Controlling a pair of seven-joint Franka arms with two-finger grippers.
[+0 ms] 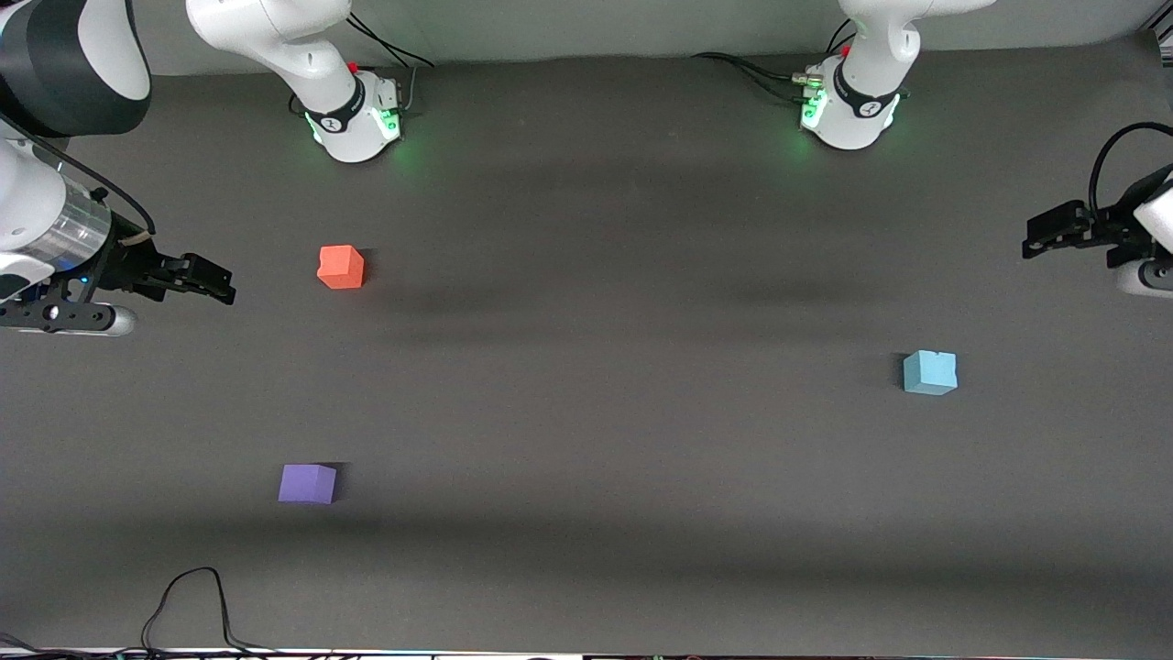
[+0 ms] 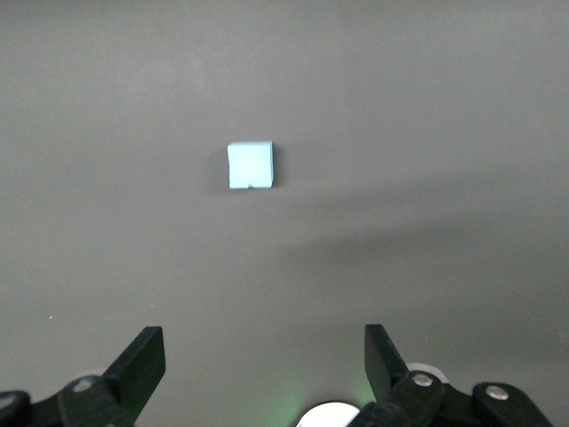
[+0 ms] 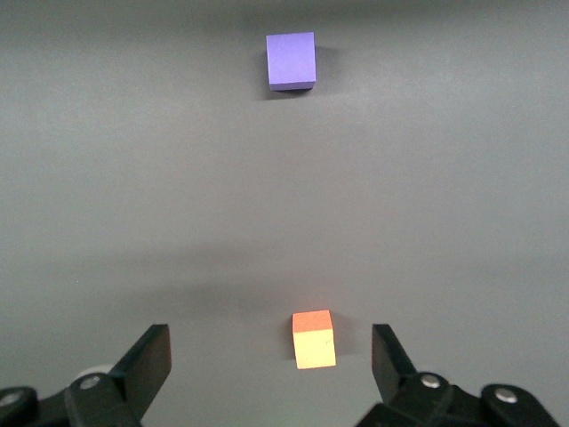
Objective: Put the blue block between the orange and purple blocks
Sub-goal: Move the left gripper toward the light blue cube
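Above the table, both grippers hover, left and right, fingers spread.

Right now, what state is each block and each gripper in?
blue block: flat on the table toward the left arm's end, untouched, not yet between the other two.
orange block: on the table, free.
purple block: on the table, nearer the front camera than the orange block.
left gripper: open, empty, raised.
right gripper: open, empty, raised.
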